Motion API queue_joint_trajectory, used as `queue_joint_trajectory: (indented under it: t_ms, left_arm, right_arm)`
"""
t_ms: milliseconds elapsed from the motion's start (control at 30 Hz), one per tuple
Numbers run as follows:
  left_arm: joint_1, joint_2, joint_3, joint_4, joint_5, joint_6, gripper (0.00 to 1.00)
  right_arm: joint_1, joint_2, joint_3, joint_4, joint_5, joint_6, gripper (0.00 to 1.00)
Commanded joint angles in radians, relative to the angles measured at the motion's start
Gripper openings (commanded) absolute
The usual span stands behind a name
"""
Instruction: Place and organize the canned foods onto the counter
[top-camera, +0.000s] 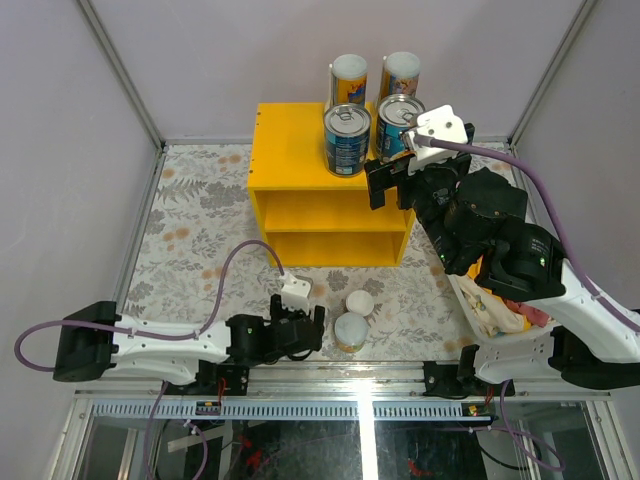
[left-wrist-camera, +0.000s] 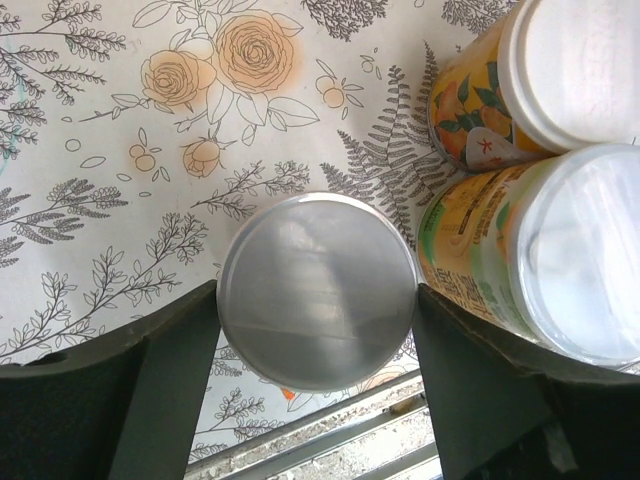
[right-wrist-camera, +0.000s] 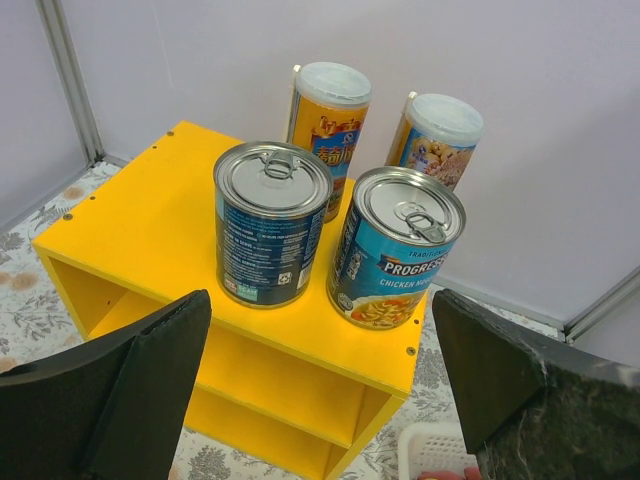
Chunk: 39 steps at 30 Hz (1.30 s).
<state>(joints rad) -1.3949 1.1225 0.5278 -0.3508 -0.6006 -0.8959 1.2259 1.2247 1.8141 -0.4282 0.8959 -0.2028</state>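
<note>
Between the jaws of the left gripper (left-wrist-camera: 316, 300), silver-topped can (left-wrist-camera: 316, 270), jaws at its rim, grip uncertain, label hidden, two white-lidded cans (left-wrist-camera: 570, 250) just beside, cropped, right gripper (right-wrist-camera: 320, 300) wide open, empty, blue tins (right-wrist-camera: 272, 225) and tall cans (right-wrist-camera: 328, 120) on yellow counter (right-wrist-camera: 150, 200) ahead.

Robot lab cell — plain white walls (top-camera: 60, 150), aluminium rail (top-camera: 380, 378).

Left end effector (left-wrist-camera: 317, 335) low, jaws parted; right end effector (right-wrist-camera: 320, 300) raised, jaws wide.

Blue tins (right-wrist-camera: 270, 240) shiny metal; counter (right-wrist-camera: 150, 205) glossy.
</note>
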Motion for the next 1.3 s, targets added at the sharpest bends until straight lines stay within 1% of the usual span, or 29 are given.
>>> queue_joint_trajectory:
  t_ms: [0, 167, 367, 700, 1033, 1200, 1267]
  left_arm:
    - [-0.053, -0.024, -0.024, 0.052, -0.158, -0.065, 0.73]
    - [-0.106, -0.003, -0.032, 0.044, -0.226, -0.106, 0.76]
    - [-0.161, 0.014, -0.047, 0.035, -0.298, -0.167, 0.76]
    - [-0.205, 0.016, -0.044, -0.019, -0.4, -0.23, 0.76]
    - [-0.22, 0.052, -0.045, -0.019, -0.426, -0.259, 0.75]
    - [-0.226, 0.076, -0.038, -0.029, -0.444, -0.274, 0.74]
    - [-0.229, 0.083, -0.033, -0.031, -0.45, -0.276, 0.68]
  right_arm:
    - [0.009, -0.008, 0.003, 0.033, -0.014, -0.018, 0.99]
    - [0.009, -0.004, 0.002, 0.025, -0.014, -0.011, 0.99]
    - [0.009, 0.002, 0.002, 0.022, -0.013, -0.008, 0.99]
    - [0.009, 0.016, 0.02, 0.006, -0.016, 0.0, 0.99]
    - [0.009, 0.019, 0.034, -0.009, -0.012, 0.003, 0.99]
    - [0.009, 0.022, 0.045, -0.014, -0.014, 0.002, 0.99]
    - [0.009, 0.024, 0.049, -0.018, -0.014, 0.004, 0.99]
